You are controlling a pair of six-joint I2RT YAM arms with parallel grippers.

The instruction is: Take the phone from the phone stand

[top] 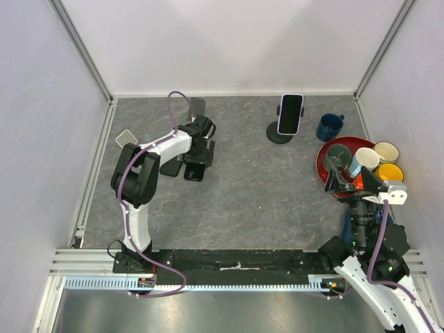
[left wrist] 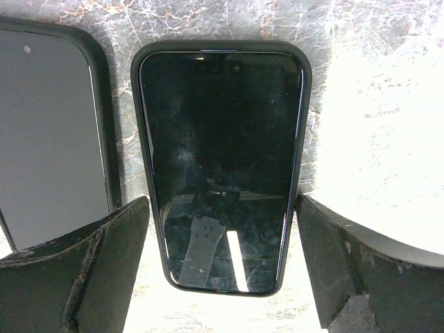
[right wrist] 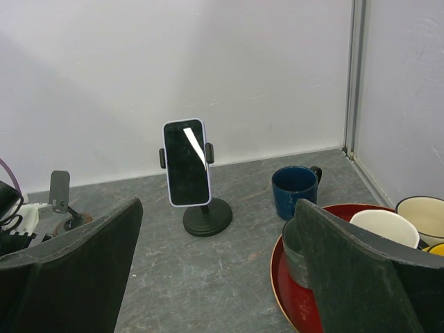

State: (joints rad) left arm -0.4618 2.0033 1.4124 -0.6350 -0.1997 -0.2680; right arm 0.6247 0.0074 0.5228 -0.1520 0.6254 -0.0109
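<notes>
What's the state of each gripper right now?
Left gripper: open, empty, straddling a black phone lying flat.
Right gripper: open, empty, facing the phone on the phone stand.

Phone (top: 291, 113) in phone stand (top: 279, 133), rear centre of table (top: 263, 201). Mug (top: 330, 127) just right of stand. Tray (top: 347, 141) with cups (top: 366, 159) near right edge. Two flat phones (top: 194, 171) side by side, left.

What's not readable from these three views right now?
Left wrist: second dark-cased phone cut off by the left edge and a finger; grey stone-look table at right washed out by glare.
Top external: left gripper fingertips hidden under its own wrist.
Right wrist: grey mug on round red tray mostly behind a right gripper finger; yellow mug cut by the frame edge.
Clamp of the black stand on the lilac-cased phone: too small.
</notes>
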